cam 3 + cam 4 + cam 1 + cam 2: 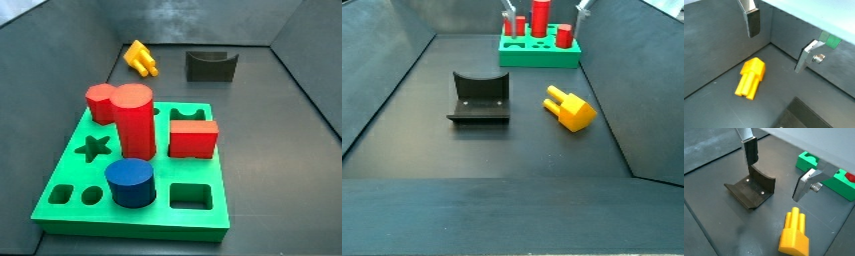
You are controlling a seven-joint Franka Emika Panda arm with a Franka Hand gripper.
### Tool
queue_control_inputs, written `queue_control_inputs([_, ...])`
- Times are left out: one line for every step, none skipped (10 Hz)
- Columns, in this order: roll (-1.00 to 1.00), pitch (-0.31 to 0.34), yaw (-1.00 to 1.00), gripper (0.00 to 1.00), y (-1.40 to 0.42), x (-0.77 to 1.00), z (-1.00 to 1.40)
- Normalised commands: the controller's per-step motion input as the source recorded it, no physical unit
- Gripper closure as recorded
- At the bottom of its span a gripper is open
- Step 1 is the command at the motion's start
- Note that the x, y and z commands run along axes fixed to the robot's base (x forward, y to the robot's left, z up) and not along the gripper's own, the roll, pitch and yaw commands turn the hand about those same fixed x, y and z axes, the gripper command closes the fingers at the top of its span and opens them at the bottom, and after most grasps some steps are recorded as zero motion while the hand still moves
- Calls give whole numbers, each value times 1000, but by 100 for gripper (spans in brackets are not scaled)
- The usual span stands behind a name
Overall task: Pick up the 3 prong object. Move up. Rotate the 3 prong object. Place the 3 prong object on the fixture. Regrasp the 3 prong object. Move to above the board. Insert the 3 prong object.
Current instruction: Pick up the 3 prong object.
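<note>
Yellow plastic, the 3 prong object (568,108) lies flat on the dark floor, untouched, just right of the fixture (480,98) in a side view. In that view its prongs point away toward the board (540,52), which stands well behind the fixture. Nothing rests in the fixture's notch.

Left to right in a wrist view: the fixture (752,189) sits below one finger (750,152), the 3 prong object (793,233) lies nearer the camera, and the board (827,175) shows beyond the other finger (805,184). The gripper (777,173) hangs above the floor with its fingers set well apart and nothing between them. It stands beside the fixture and short of the piece, not over it.

On the board, in a side view, red pieces (134,115) and a blue cylinder (131,183) stand in their holes; several cut-outs are vacant.

Assessment: the first step, picking up the piece, is in hand and no grasp has been made. The next move calls for bringing the gripper over the yellow body, turning the fingers to straddle its narrow width, descending with the jaws apart, then closing. An off-centre grasp risks tilting the piece at the later fixture placement.
</note>
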Motion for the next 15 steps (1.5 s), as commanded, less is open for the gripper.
queue_control_inputs([60, -227, 549, 0, -206, -503, -677])
queue_control_inputs([56, -227, 614, 0, -346, -377, -660])
queue_control_inputs([134, -226, 589, 0, -114, -457, -711])
queue_control_inputs([210, -189, 714, 0, -137, -357, -666])
queue_control_inputs([129, -169, 680, 0, -277, -9, -734])
queue_control_inputs([119, -124, 566, 0, -214, 0, -809])
queue_control_inputs([230, -40, 400, 0, -154, 0, -786])
queue_control_inputs([269, 0, 240, 0, -26, 23, -766])
queue_control_inputs([269, -59, 83, 0, 0, -203, -840])
queue_control_inputs([226, -107, 74, 0, 11, -326, -891])
queue_control_inputs([146, -100, 103, 0, 0, -171, -834])
queue_control_inputs([83, -113, 109, 0, 0, -83, -763])
queue_control_inputs([201, -76, 146, 0, 0, 0, -757])
queue_control_inputs([0, -99, 214, 0, 0, 166, -677])
queue_control_inputs([-124, -144, 163, 0, 0, 23, -617])
